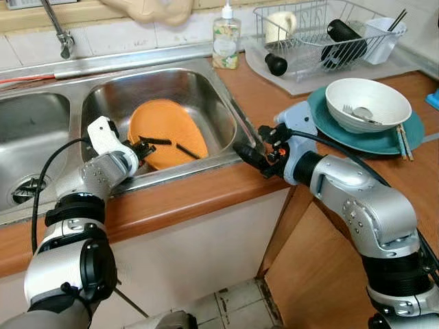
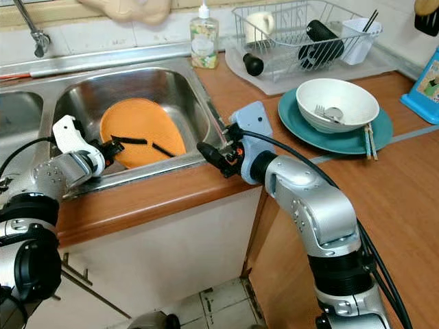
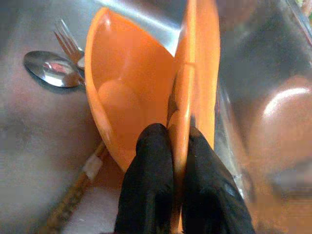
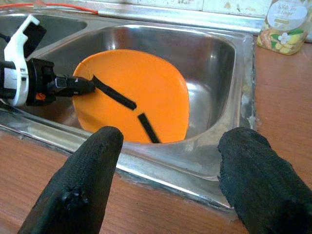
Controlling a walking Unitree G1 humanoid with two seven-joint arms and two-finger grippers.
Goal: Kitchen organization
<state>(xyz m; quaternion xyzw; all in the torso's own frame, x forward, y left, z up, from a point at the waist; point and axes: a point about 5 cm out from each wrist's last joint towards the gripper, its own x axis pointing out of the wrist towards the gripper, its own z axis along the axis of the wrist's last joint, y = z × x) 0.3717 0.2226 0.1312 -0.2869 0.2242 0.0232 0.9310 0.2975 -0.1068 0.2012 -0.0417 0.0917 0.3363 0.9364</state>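
The orange plate [image 1: 167, 132] stood tilted on edge inside the sink [image 1: 206, 86], its face turned toward the counter [image 1: 199, 192] and its long axis running along the sink's front wall. The left pincer [image 3: 179, 146] was clamped on the plate's rim, one finger on each face. The right pincer [image 4: 168, 161] hovered spread apart over the sink's front edge, near the plate

The head views are evenly and brightly lit, with soft glare spread over the steel sink [image 1: 206, 89] and only faint shadows cast on the bench [image 1: 206, 195]. In the left wrist view the black fingers [image 3: 151, 185] and the orange plate [image 3: 122, 97] are rendered soft and blurred at close range, and a white highlight is reflected off the steel. The right wrist view is sharper, though its near fingers [image 4: 83, 180] are slightly out of focus.
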